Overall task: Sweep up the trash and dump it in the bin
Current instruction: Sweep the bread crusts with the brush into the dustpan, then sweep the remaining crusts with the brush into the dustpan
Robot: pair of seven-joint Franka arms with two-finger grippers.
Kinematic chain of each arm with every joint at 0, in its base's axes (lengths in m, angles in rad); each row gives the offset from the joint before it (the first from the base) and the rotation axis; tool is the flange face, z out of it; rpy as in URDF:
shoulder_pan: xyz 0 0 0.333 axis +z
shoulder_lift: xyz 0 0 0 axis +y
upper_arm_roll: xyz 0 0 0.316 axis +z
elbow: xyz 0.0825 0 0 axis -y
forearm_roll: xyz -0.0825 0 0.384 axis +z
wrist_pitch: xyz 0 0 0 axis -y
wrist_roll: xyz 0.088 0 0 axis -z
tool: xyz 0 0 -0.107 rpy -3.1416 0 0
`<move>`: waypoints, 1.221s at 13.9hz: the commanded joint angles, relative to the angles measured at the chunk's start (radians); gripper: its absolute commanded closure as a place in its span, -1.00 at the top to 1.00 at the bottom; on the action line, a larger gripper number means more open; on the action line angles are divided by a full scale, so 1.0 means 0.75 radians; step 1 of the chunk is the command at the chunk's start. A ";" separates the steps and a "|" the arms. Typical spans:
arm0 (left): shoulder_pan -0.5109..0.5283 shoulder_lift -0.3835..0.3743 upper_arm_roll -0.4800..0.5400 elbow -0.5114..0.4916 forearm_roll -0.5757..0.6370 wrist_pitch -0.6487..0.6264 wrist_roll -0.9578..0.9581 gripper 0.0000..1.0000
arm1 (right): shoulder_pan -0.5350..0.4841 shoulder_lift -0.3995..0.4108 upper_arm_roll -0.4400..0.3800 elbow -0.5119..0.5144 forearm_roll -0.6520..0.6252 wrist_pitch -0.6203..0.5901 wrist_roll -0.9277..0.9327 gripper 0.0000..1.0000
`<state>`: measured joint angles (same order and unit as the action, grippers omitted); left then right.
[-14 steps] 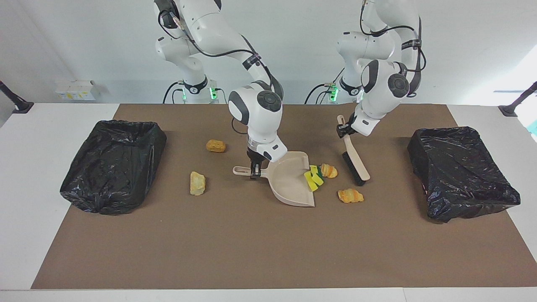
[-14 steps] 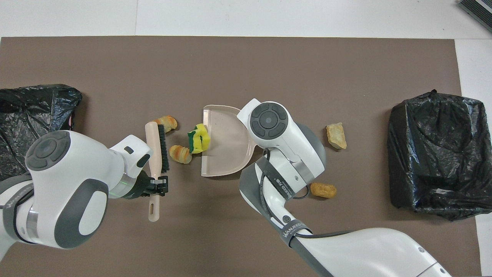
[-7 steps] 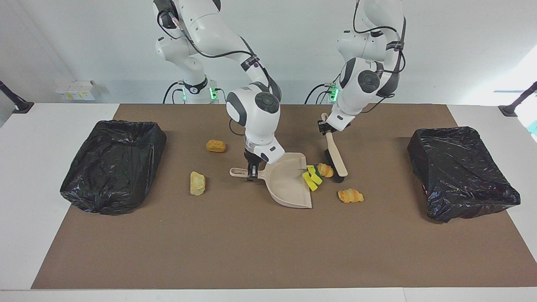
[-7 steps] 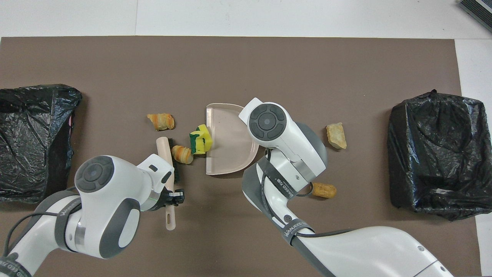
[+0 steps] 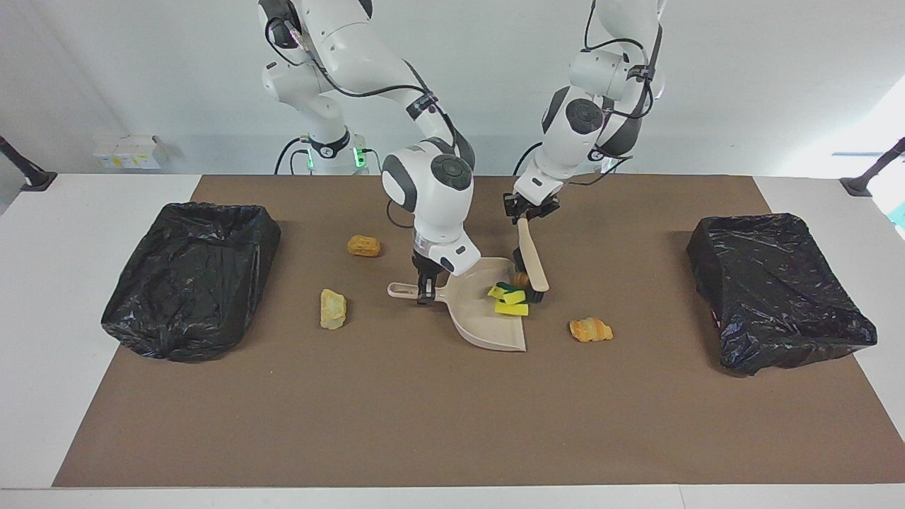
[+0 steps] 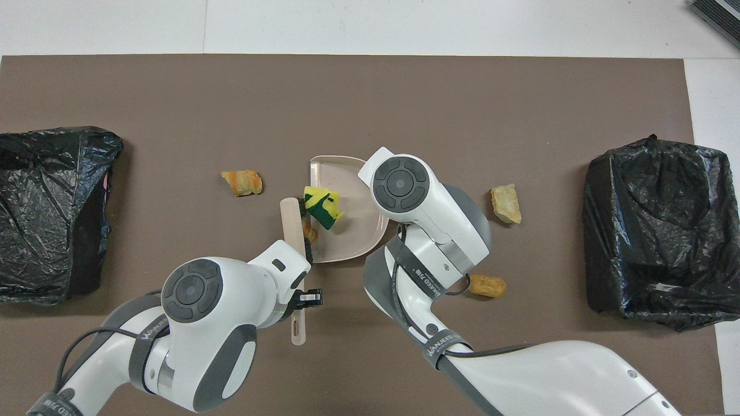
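A big brown mat (image 5: 452, 396) covers my table. Black bins sit at the frame's left edge (image 5: 189, 279) and right edge (image 5: 774, 290). Mid-frame lies my beige dustpan (image 5: 481, 314); my right gripper (image 5: 426, 288) is clamped on its handle. My left gripper (image 5: 529, 210) is clamped on my brush (image 5: 532, 263), at the pan's mouth. Yellow-green sponge scraps (image 5: 510, 300) lie inside the pan. Bread lumps rest on the mat: one lower right of the pan (image 5: 590, 329), two at its left (image 5: 333, 309) (image 5: 363, 246).
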<state>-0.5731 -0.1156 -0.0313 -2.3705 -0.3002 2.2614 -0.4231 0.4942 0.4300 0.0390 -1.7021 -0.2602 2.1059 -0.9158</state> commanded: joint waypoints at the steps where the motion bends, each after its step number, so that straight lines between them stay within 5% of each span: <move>1: -0.034 0.060 0.007 0.099 -0.027 0.004 -0.045 -1.00 | 0.004 0.003 0.005 -0.007 -0.031 -0.002 -0.008 -1.00; 8: 0.093 -0.026 0.017 0.181 -0.015 -0.150 -0.148 -1.00 | 0.049 -0.009 0.007 0.016 -0.132 -0.131 -0.045 -1.00; 10: 0.256 -0.028 0.015 0.179 0.014 -0.247 -0.101 -1.00 | 0.059 -0.011 0.005 0.022 -0.134 -0.167 -0.031 -1.00; 14: 0.422 0.043 0.015 0.272 0.328 -0.309 0.150 -1.00 | 0.063 -0.017 0.005 0.028 -0.156 -0.214 -0.027 -1.00; 17: 0.429 0.239 0.015 0.430 0.490 -0.354 0.271 -1.00 | 0.069 -0.019 0.005 0.028 -0.166 -0.237 -0.012 -1.00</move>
<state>-0.2528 -0.0685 -0.0064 -2.1738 -0.0015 2.0457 -0.2556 0.5437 0.4267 0.0410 -1.6767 -0.3548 1.9631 -0.9288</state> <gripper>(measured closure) 0.740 0.678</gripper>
